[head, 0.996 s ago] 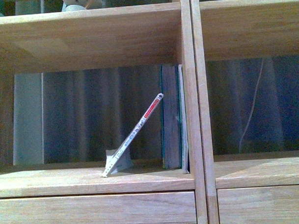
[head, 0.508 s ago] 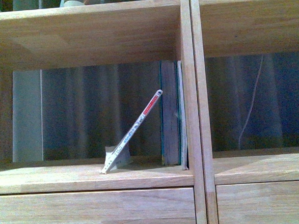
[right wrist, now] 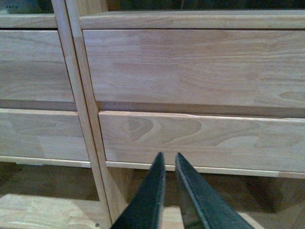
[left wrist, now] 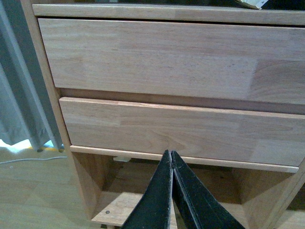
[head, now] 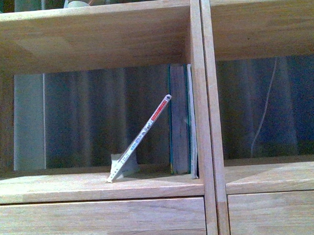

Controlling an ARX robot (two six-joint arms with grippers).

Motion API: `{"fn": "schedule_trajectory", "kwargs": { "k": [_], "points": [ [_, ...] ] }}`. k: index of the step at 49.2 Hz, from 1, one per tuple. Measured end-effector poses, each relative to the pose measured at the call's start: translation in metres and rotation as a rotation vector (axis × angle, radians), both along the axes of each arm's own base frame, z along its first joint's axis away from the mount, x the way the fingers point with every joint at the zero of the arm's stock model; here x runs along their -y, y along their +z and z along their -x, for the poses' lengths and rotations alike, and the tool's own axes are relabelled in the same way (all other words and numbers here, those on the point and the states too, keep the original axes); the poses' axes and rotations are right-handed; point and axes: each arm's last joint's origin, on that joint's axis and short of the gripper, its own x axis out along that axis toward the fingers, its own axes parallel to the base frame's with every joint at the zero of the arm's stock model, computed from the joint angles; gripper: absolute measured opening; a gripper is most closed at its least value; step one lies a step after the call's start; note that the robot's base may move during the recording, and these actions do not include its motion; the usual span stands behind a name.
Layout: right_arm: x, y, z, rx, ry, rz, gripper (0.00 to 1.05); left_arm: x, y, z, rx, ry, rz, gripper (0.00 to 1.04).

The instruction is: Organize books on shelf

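In the front view a thin paperback [head: 139, 139] with a white spine marked red leans tilted in the shelf [head: 97, 186] compartment, its top end resting against two upright teal books [head: 181, 121] that stand against the right divider. Neither arm shows in the front view. In the left wrist view my left gripper [left wrist: 171, 153] is shut and empty, low in front of the lower drawer fronts [left wrist: 181, 129]. The right wrist view has my right gripper [right wrist: 168, 156] open with nothing held, below the right-hand drawer fronts [right wrist: 200, 138].
A vertical divider [head: 208, 115] separates the book compartment from the one to its right. Grey curtain [left wrist: 19, 95] and wooden floor [left wrist: 33, 191] lie beside the unit's left side. An open low compartment [left wrist: 143, 191] sits under the drawers.
The front view has shifted very slightly; the books have not moved relative to the shelf.
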Motion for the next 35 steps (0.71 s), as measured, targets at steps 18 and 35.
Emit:
{"fn": "schedule_trajectory", "kwargs": {
  "k": [18, 35],
  "points": [
    [0.0000, 0.0000, 0.0000, 0.000, 0.000, 0.000, 0.85, 0.0000, 0.0000, 0.0000, 0.000, 0.000, 0.000, 0.85],
    [0.0000, 0.0000, 0.0000, 0.000, 0.000, 0.000, 0.98, 0.0000, 0.0000, 0.0000, 0.000, 0.000, -0.002, 0.97]
  ]
}}
